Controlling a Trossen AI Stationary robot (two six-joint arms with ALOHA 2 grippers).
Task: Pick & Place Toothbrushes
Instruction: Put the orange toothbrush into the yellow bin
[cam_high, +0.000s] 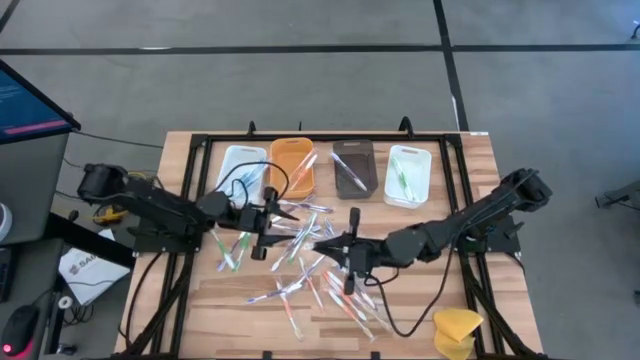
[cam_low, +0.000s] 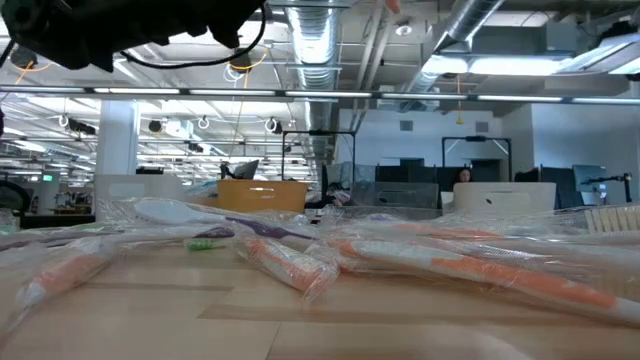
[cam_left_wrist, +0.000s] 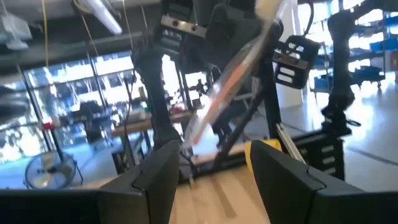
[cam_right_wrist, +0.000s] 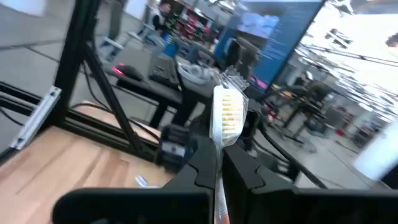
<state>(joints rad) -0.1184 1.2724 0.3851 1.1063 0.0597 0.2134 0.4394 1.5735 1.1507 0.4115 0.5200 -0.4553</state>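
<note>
Toothbrushes (cam_high: 300, 262) lie scattered mid-table below the trays (cam_high: 340, 168) in the high view, with the left gripper (cam_high: 285, 212) and right gripper (cam_high: 325, 245) both over the pile. Left wrist view: jaws spread apart, holding nothing, facing a wrapped orange toothbrush (cam_left_wrist: 233, 84) carried by the other arm. Right wrist view: fingers (cam_right_wrist: 202, 168) pressed together, pinching that upright toothbrush.

I see four trays (cam_high: 338, 168) side by side along the bench's (cam_high: 480, 180) far edge, with the toothbrushes (cam_high: 300, 262) scattered before them. Left gripper (cam_high: 284, 213) and right gripper (cam_high: 322, 246) flank the pile's middle; a sponge-like lump (cam_high: 457, 328) lies at the near right corner.
</note>
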